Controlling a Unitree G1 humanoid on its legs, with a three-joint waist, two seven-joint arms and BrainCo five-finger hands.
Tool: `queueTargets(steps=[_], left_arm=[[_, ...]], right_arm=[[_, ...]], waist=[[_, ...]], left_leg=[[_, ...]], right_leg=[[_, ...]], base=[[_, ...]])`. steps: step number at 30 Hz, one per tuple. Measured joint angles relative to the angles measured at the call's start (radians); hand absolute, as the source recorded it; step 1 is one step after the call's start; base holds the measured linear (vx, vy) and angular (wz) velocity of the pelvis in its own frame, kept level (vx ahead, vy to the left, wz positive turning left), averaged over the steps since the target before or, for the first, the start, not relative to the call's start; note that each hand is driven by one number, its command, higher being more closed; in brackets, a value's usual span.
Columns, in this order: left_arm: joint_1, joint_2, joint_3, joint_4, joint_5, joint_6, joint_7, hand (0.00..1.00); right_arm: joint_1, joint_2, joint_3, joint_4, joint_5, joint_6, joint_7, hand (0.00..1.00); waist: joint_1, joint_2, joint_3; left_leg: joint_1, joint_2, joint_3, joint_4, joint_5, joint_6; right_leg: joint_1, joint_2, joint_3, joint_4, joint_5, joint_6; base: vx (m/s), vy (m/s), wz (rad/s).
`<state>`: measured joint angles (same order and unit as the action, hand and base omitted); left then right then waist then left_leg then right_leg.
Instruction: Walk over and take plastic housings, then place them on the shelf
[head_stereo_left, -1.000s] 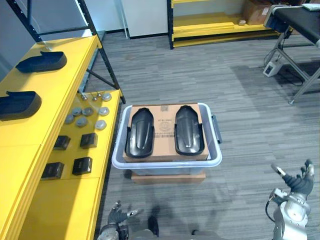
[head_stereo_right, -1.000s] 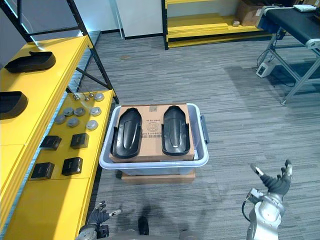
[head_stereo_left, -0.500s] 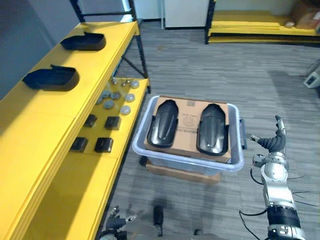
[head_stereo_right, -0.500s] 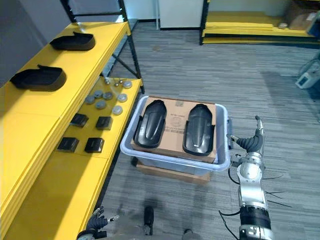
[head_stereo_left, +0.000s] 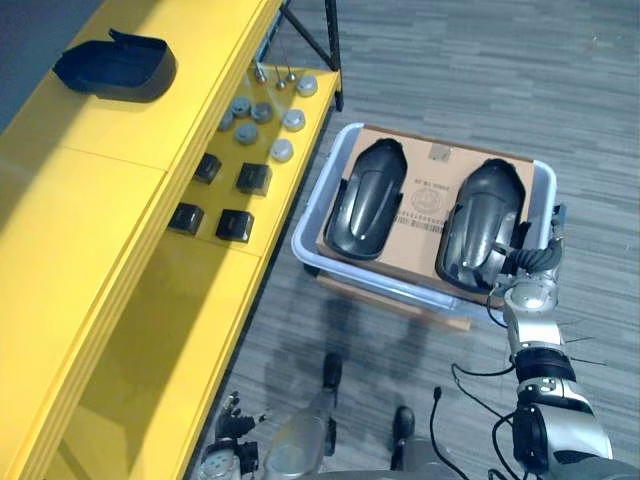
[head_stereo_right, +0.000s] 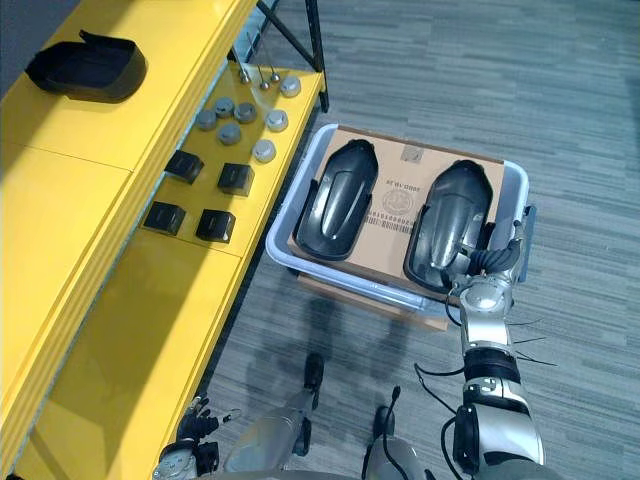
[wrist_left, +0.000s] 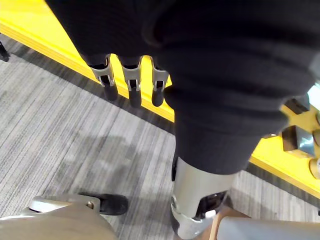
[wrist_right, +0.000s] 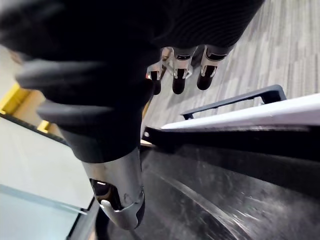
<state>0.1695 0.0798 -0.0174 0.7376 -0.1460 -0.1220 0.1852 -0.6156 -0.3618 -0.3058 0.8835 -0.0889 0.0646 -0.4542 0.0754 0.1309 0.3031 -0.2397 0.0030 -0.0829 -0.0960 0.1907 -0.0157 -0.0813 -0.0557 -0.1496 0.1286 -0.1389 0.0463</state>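
Far left: yellow shelf (head_stereo_left: 90, 230), two levels. One black plastic housing (head_stereo_left: 115, 65) sits on the upper level at the upper left of the frame. On the lower level, right of it, there is a cluster of grey round parts (head_stereo_left: 262, 112), with four small black boxes (head_stereo_left: 220, 195) below them in the frame.

Bottom left of the head views: left hand (head_stereo_left: 228, 457) hangs low beside the shelf edge over the grey plank floor (head_stereo_left: 480, 60). In its wrist view the fingers (wrist_left: 131, 85) are straight and hang loose, holding nothing.

Centre right: pale plastic bin (head_stereo_left: 312, 240) on a cardboard box just beside the shelf, with another cardboard box (head_stereo_left: 425, 205) in it. Two more black housings lie side by side on the cardboard, the left housing (head_stereo_left: 365, 200) and the right housing (head_stereo_left: 482, 228).

Right: right hand (head_stereo_left: 530, 262) is at the bin's right rim, at the lower end of the right housing. In its wrist view the fingers (wrist_right: 180, 75) reach straight out past the bin rim and its dark handle (wrist_right: 235, 102). The thumb is apart over the housing's glossy surface, clamped on nothing. Contact with the housing cannot be told.
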Motion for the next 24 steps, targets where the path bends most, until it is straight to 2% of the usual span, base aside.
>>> queueTargets(steps=[2,11,18,21,24], left_arm=[[-0.006,0.000,-0.018,0.001,-0.001,0.000,0.015,0.00],[-0.036,-0.001,-0.032,0.010,-0.002,0.003,0.028,0.00],[-0.036,0.000,-0.029,-0.011,0.000,0.011,0.030,0.00],[-0.033,0.000,-0.013,-0.061,0.001,0.028,0.024,0.00],[-0.015,0.003,-0.003,-0.152,0.001,0.031,0.010,0.00]], right_arm=[[-0.034,0.000,-0.031,0.045,0.030,0.001,0.000,1.00],[-0.011,0.008,-0.037,0.017,0.048,-0.003,-0.025,1.00],[0.209,0.070,-0.039,-0.241,0.032,0.012,-0.025,1.00],[0.309,0.097,-0.045,-0.360,-0.024,0.029,-0.025,1.00],[0.388,0.126,-0.055,-0.479,-0.074,0.031,-0.025,1.00]], waist=[[-0.001,0.001,0.012],[-0.004,-0.002,0.020],[-0.009,-0.006,0.018],[-0.011,-0.015,0.012],[-0.015,-0.036,-0.017]], left_leg=[[-0.010,0.000,-0.001,0.000,0.005,-0.008],[0.010,0.015,0.014,-0.002,0.005,-0.009],[0.056,0.016,0.030,-0.008,0.004,-0.009],[0.068,0.015,0.028,-0.008,0.004,-0.009],[0.070,0.015,0.028,-0.007,0.004,-0.008]], right_leg=[[-0.017,0.000,0.002,0.011,0.000,0.000],[-0.013,0.000,0.023,0.025,0.000,0.000],[0.029,-0.002,0.040,0.019,0.000,0.000],[0.046,-0.002,0.039,0.010,0.000,0.001],[0.049,-0.002,0.039,0.008,-0.001,0.001]], base=[[-0.01,-0.003,-0.02],[-0.03,-0.003,-0.07],[-0.03,-0.005,-0.06],[-0.03,-0.005,0.03],[0.00,0.000,0.00]])
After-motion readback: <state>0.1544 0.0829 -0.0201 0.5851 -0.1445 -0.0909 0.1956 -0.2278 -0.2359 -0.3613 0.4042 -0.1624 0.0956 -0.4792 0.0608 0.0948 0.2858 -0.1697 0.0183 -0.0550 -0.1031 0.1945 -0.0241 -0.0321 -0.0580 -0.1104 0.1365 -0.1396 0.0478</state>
